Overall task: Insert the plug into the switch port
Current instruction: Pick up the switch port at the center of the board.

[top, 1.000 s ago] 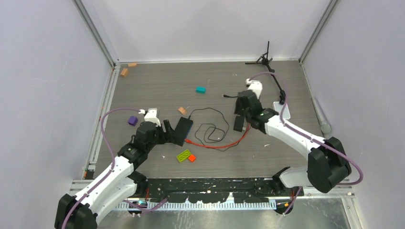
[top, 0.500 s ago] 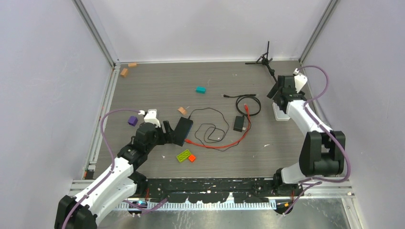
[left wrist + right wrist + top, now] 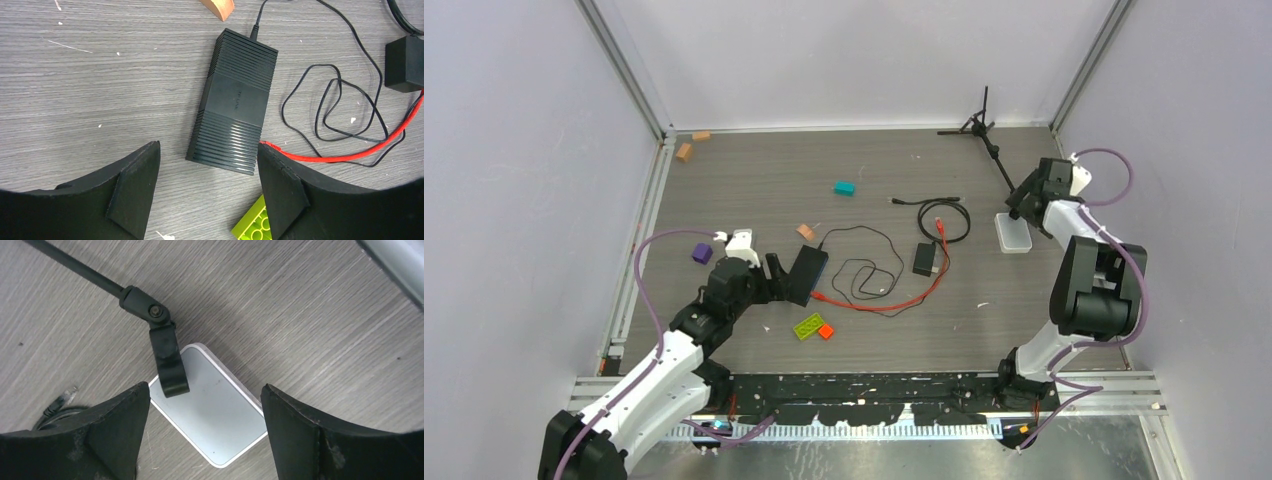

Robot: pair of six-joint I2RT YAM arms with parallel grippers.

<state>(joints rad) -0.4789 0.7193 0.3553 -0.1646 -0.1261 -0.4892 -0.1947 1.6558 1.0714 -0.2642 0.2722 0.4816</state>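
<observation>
Fingers (image 3: pixel 132 192) of the left gripper (image 3: pixel 207 152) gape empty beside the switch (image 3: pixel 235 100); the plug (image 3: pixel 263 143) sits in its side near the 5 o'clock corner. Well apart at 2 o'clock, the right gripper (image 3: pixel 205 390), open too, hangs over a white box (image 3: pixel 220 425). Tangled black wire (image 3: pixel 340 100) could snag any grab.

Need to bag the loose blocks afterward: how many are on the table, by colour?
tan blocks: 3
teal block: 1
purple block: 1
lime-green block: 1
red-orange block: 1
Total: 7
</observation>
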